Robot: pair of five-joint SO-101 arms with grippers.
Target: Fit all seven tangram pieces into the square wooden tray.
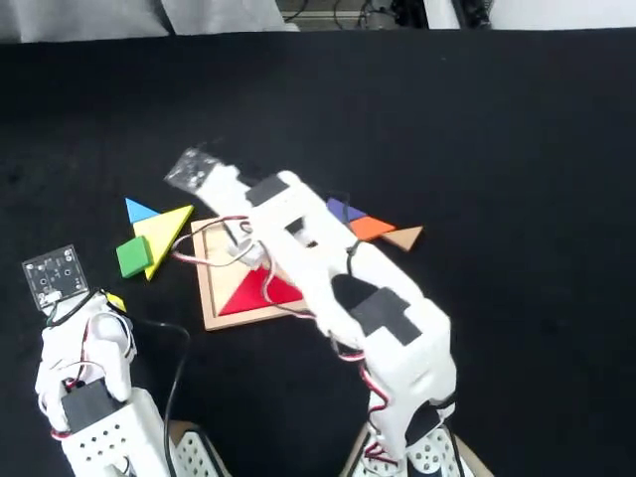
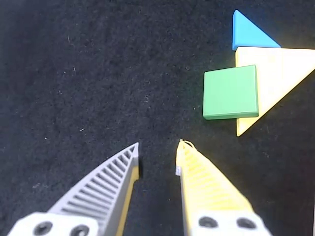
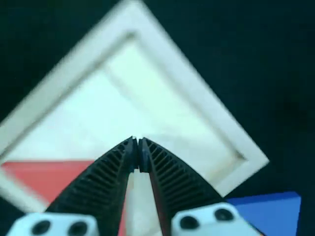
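"Jaws first: how do yours stand?"

"My left gripper (image 2: 158, 145) is parted with nothing between the tips. One finger is grey and the other yellow, both ribbed and tapering. It hangs over bare black cloth (image 2: 74, 73), short of the loose pieces. My right gripper (image 3: 137, 141) is pressed closed, its black ribbed fingers tip to tip. It grips nothing I can see and sits above the tray (image 3: 197, 93)."

"And where is the tray?"

"Mid-table in the high view, under my right arm. It's pale wood, square, with a raised rim and a flat sunken floor. The red triangle (image 1: 253, 293) lies inside with its long edge along the near rim. The floor beyond it is bare wood."

"What does each view add?"

"The left wrist view gives the green square (image 2: 230, 92) close up. It's a thick matte block overlapping one edge of the large yellow triangle (image 2: 275, 73), and the small blue triangle (image 2: 248, 34) touches another edge. The right wrist view catches a dark blue piece (image 3: 266, 211) on the cloth just outside a tray corner. The high view adds the orange parallelogram (image 1: 370, 228) and the tan triangle (image 1: 402, 237), in a row beside that piece to the right of the tray. The green, yellow and blue group lies to the tray's left."
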